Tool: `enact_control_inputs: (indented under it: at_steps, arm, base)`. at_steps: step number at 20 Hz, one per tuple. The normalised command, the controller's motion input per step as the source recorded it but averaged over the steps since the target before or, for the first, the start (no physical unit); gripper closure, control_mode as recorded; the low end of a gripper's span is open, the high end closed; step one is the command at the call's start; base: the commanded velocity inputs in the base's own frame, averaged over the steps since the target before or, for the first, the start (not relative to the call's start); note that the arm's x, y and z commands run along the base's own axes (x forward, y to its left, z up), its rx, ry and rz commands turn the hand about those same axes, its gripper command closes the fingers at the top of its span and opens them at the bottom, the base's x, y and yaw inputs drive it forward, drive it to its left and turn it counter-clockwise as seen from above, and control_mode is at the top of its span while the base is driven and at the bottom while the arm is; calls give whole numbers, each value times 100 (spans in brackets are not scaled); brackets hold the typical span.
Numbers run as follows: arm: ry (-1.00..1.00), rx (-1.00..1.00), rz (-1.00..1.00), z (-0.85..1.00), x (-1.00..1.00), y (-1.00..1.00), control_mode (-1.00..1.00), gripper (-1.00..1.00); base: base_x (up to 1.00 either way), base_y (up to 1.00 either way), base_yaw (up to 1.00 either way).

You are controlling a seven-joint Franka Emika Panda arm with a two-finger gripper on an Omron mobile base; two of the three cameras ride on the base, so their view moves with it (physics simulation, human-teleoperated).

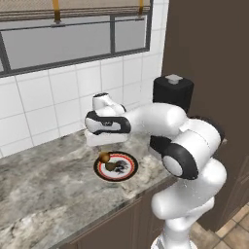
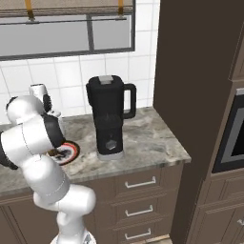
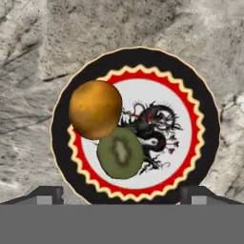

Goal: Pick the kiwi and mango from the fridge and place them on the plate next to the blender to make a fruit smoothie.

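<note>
The plate [image 3: 208, 125] has a black and red rim and lies on the marble counter. The orange mango [image 3: 95, 108] sits on the plate, and the kiwi [image 3: 120, 152] touches it, showing a green face. My gripper [image 3: 121, 193] hovers straight above them, open and holding nothing, its fingertips [image 3: 46, 194] spread to either side of the plate. From the left base view the gripper [image 1: 102, 142] hangs just over the mango [image 1: 104, 157] and kiwi [image 1: 111, 166] on the plate [image 1: 130, 168]. The black blender [image 2: 109, 116] stands to the right of the plate [image 2: 71, 151]. The fridge is out of view.
A white tiled wall with a window runs behind the counter [image 1: 44, 194]. A tall dark cabinet [image 2: 195, 76] rises to the right of the blender [image 1: 172, 92], with a microwave front [image 2: 233, 138] beyond it. Drawers [image 2: 140, 183] sit under the counter.
</note>
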Motion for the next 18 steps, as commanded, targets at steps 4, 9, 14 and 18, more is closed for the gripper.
enact_control_inputs:
  at_steps: [4,9,14,18]
  arm:
    - [-19,8,-2,94,-100,-82,-100,-100]
    - [-25,9,0,55,-100,-100,-100,-100]
    - [-27,7,0,17,-100,-95,-100,-100]
    - [-23,3,0,51,-100,-79,-100,-100]
  base:
    - [0,0,0]
    - [0,0,0]
    - [0,0,0]
    - [0,0,0]
